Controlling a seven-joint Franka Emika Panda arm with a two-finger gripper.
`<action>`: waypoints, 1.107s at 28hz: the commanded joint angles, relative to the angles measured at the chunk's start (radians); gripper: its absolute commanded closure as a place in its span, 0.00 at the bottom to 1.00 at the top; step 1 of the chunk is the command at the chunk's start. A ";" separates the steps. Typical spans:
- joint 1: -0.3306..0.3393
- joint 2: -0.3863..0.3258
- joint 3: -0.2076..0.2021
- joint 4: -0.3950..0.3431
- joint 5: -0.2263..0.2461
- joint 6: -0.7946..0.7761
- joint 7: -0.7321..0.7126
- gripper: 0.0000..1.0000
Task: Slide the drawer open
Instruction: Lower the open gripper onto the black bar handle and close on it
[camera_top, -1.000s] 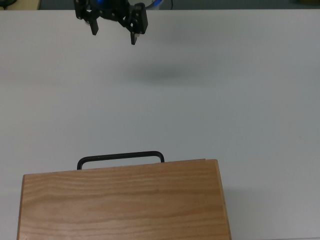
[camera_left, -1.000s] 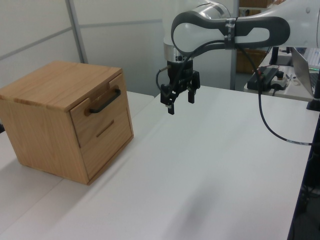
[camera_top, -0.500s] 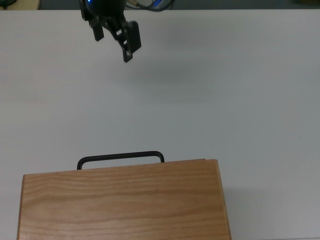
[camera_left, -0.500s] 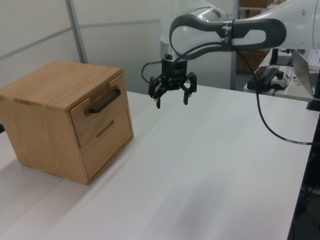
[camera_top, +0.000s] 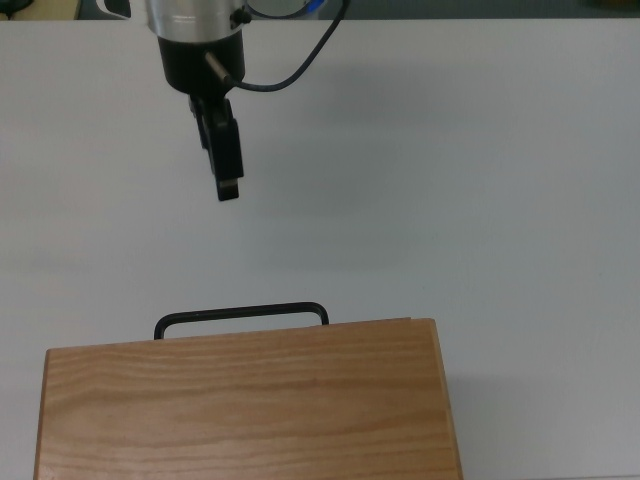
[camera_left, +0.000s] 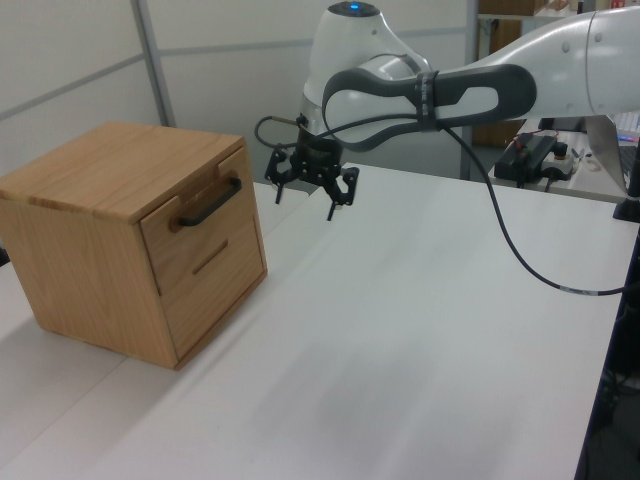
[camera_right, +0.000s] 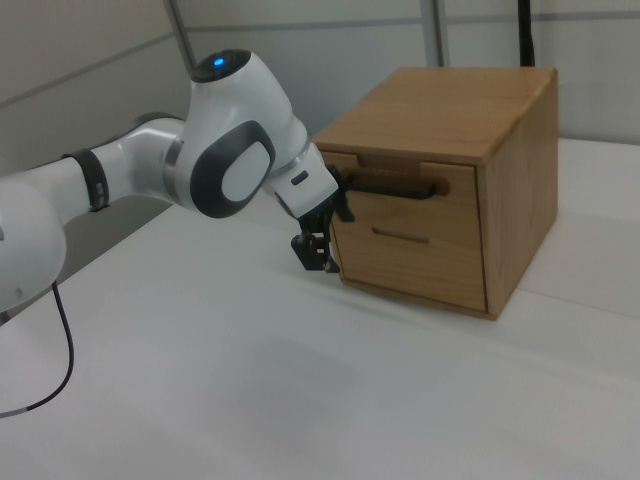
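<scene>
Drawer (camera_left: 195, 226), the light wood upper one with the thin black U-shaped bar handle (camera_top: 241, 316), sits fully closed in the grained wooden cabinet (camera_left: 120, 240) at the left view's left end of the white counter (camera_left: 420, 340). Looks like we're in the approach step: the black two-finger gripper (camera_left: 310, 190) on the white arm hangs in the air near the cabinet front, clear of the handle, fingers (camera_left: 333, 207) spread apart with nothing between them. Next move, I'd guess, means lining the fingers up around that bar, closing on it, then pulling straight out from the cabinet. Count: 1 cabinet, 2 drawer fronts visible (only the top 1 has a bar handle), 1 arm, 1 gripper.
</scene>
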 joint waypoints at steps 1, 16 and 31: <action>0.007 0.016 -0.003 0.008 0.020 0.120 0.149 0.00; 0.025 0.088 0.004 -0.005 0.019 0.561 0.270 0.00; 0.048 0.171 0.004 -0.005 0.017 0.761 0.267 0.00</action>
